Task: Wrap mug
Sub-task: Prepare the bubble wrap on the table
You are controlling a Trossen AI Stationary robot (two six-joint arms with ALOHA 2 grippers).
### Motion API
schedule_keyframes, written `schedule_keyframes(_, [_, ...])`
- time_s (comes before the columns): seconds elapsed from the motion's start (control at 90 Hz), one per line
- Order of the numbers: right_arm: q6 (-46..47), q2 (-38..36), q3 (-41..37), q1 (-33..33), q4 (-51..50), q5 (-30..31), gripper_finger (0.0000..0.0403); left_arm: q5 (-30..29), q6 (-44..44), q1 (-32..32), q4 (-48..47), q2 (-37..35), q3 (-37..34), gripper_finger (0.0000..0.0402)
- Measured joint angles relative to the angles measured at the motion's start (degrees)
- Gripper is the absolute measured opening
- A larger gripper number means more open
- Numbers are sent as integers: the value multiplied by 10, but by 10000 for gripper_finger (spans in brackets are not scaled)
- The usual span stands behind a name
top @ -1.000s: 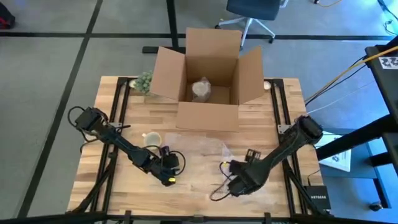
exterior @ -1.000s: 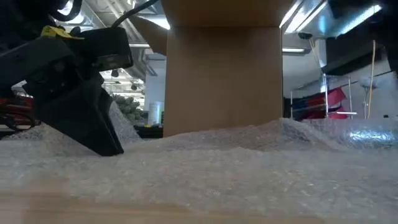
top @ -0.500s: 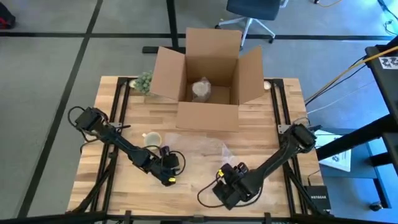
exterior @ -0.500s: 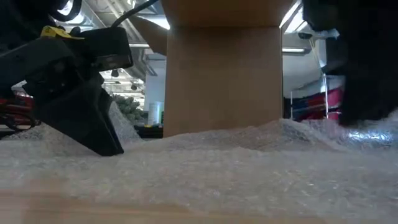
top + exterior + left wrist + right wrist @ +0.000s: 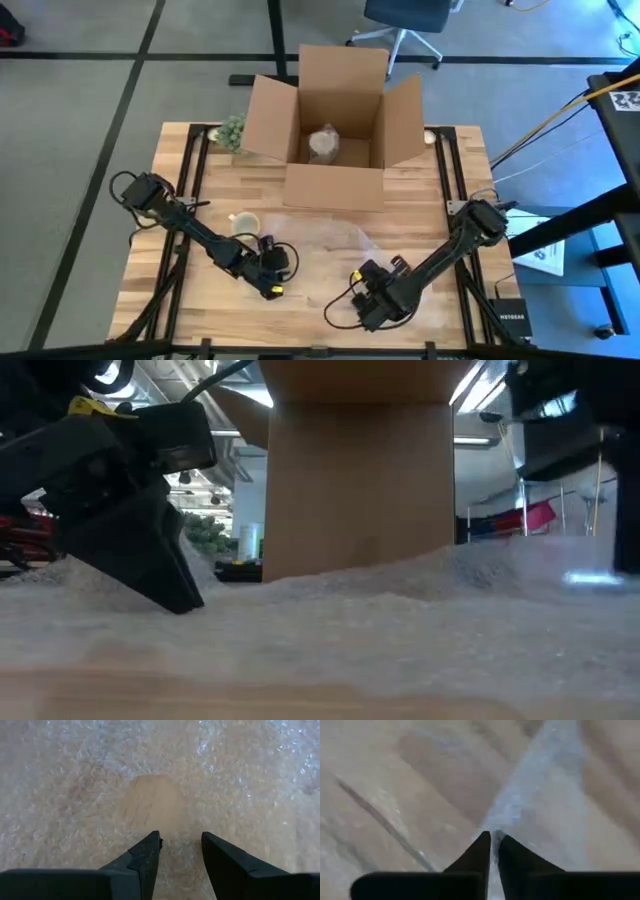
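Currently we see the right claw [image 5: 494, 851] pinching the bubble wrap [image 5: 325, 235] edge; left claw [image 5: 180, 851] parted, just above the wrap. Mug [image 5: 245, 222] beside wrap. Wrap: light, limp, slippery; take corners.

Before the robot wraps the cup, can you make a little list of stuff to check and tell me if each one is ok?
1. Mug on the table, near the left arm: ok, but it sits beside the bubble wrap, not on it.
2. Bubble wrap lying on the table in front of the box: ok.
3. Right gripper holding the wrap: ok, its fingers are shut on an edge of it.
4. Left gripper ready: ok, its fingers are open just above the wrap.
5. Wrap flat and smooth: not ok, it looks bumpy in the low view.
6. Room in the box: cannot tell, something wrapped already sits inside.
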Motion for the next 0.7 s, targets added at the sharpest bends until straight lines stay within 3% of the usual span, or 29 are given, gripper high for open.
schedule_keyframes(0.267, [-2, -107, 1, 3, -231, 16, 1, 0, 15, -2, 2, 0, 0, 131])
schedule_keyframes(0.411, [-33, -140, -55, -5, -202, 97, 1, 9, 22, -3, 2, 0, 0, 131])
schedule_keyframes(0.7, [34, -138, -203, -24, -189, 27, 17, 67, 30, -19, 5, -1, 2, 131])
